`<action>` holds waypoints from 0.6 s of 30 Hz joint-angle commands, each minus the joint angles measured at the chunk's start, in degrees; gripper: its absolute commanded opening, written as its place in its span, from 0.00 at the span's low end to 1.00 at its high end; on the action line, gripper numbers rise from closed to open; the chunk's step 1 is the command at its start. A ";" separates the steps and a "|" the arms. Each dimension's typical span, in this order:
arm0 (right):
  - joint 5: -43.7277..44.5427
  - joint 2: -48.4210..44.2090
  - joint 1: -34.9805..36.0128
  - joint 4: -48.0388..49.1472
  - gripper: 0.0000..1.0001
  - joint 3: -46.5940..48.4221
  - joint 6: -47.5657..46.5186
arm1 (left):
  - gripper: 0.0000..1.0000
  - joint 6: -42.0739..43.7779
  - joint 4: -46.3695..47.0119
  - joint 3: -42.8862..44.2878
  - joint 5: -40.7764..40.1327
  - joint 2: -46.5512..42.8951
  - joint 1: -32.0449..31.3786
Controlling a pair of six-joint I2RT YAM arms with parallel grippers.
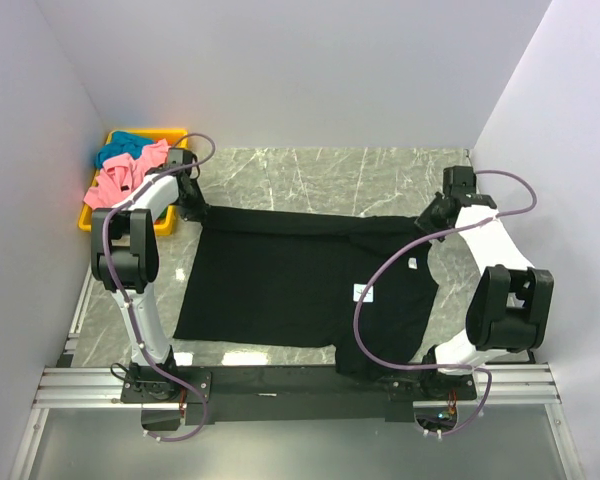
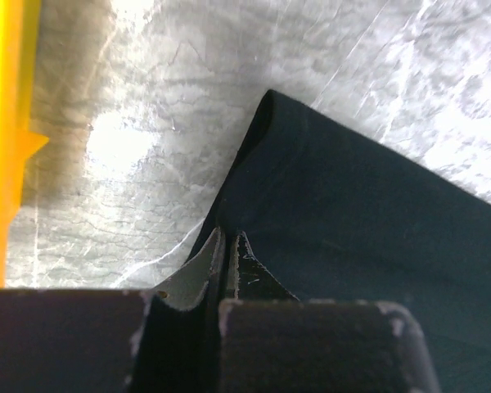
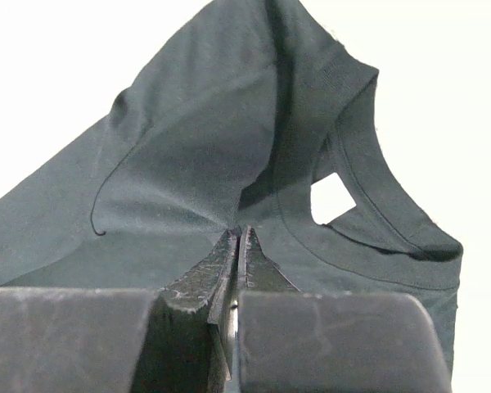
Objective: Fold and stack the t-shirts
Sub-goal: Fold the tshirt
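The black t-shirt lies spread across the middle of the desk, one small white tag showing on its right half. Its far edge runs between the two arms. The jaws of the left arm are pressed together on the far-left corner of the cloth; those of the right arm pinch fabric just beside the collar. The pink t-shirt and the teal t-shirt sit heaped in a yellow bin at the far-left corner. The desk is grey veined marble, closed in by plain white walls, with a metal rail along its near edge.
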 commanded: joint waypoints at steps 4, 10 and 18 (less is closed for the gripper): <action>1.07 -3.85 -0.68 -3.99 0.00 2.19 -1.34 | 0.01 0.02 -3.54 2.76 -2.91 -2.87 0.33; 0.98 -4.82 -0.85 -3.55 0.00 -1.76 -1.78 | 0.01 -0.60 -3.10 -1.36 -2.48 -3.75 0.33; 3.53 -2.98 -1.20 0.40 0.00 -7.92 -1.52 | 0.01 -1.65 -0.91 -5.06 -2.30 -3.05 0.33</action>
